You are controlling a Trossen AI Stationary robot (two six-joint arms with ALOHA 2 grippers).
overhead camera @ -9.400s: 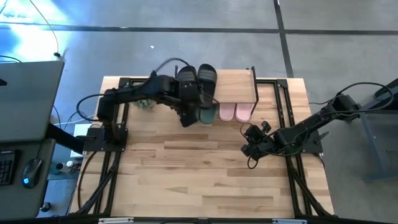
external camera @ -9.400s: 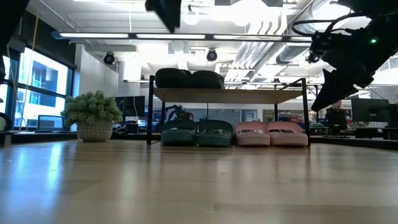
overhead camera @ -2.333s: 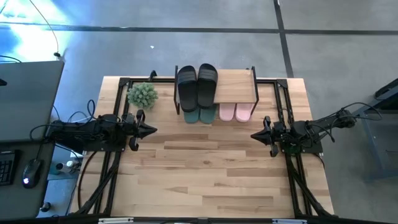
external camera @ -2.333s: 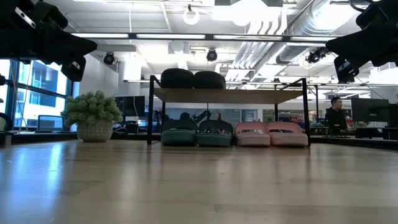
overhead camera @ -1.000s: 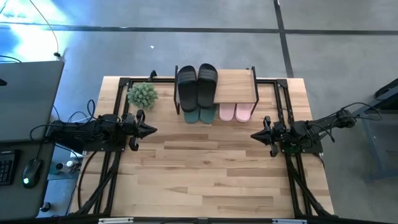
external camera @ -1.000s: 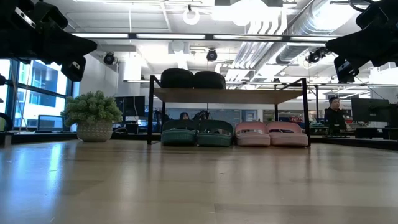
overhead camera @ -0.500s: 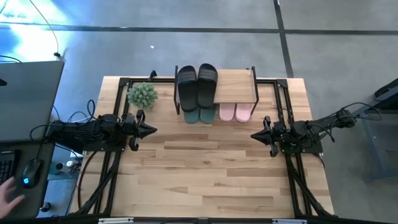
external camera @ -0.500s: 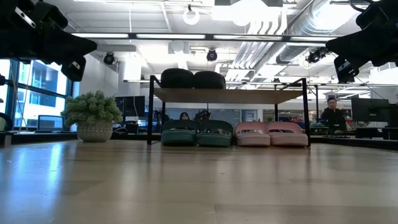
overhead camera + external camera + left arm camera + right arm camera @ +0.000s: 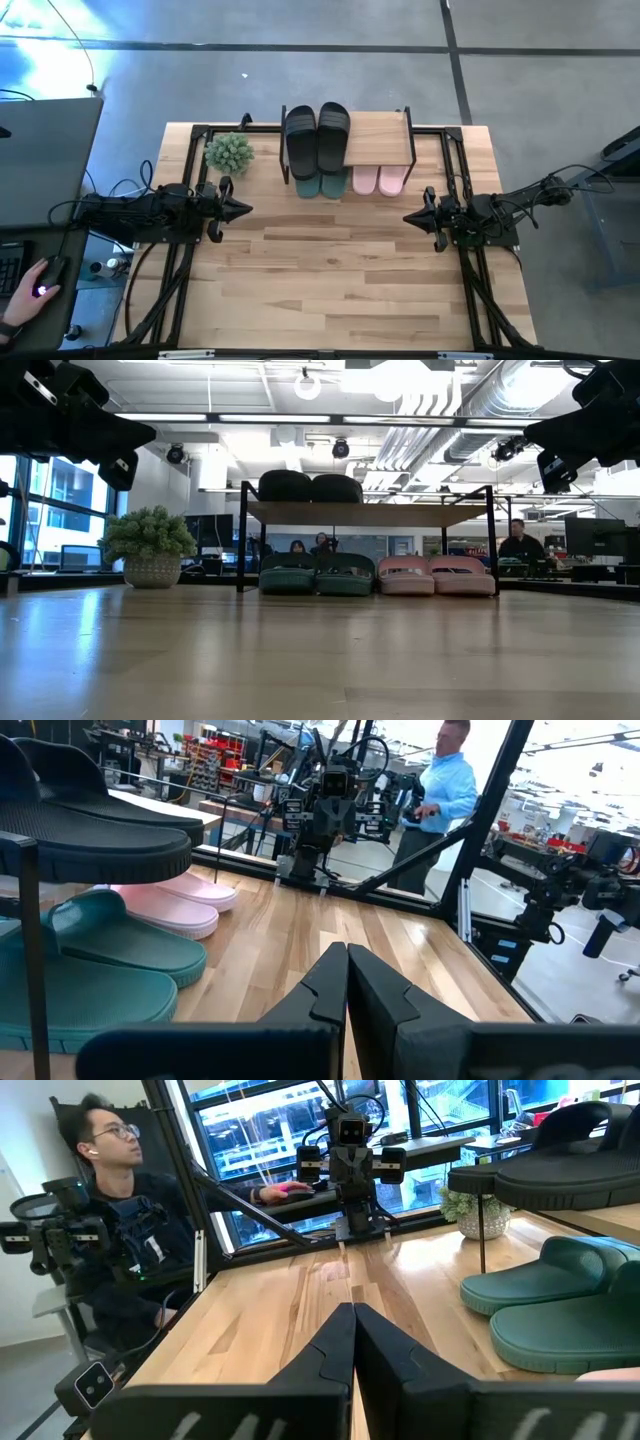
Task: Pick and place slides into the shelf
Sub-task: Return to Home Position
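Wooden table in a bright open workshop, both arms idle, shelf partly full.
Mid-frame left and right, the left gripper and right gripper hang closed tight, holding nothing. Beyond, at top centre, the shelf has the black slides on its plank and the green slides and pink slides underneath. The slides look light, rubbery and bendy, so the wide strap is probably the best place to grip.

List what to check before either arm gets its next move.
1. Black slides on the shelf top: ok.
2. Dark green slides under the shelf: ok.
3. Pink slides under the shelf, beside the green: ok.
4. Left gripper shut, empty, apart from the shelf: ok.
5. Right gripper shut, empty, apart from the shelf: ok.
6. Potted plant upright, beside the shelf: ok.
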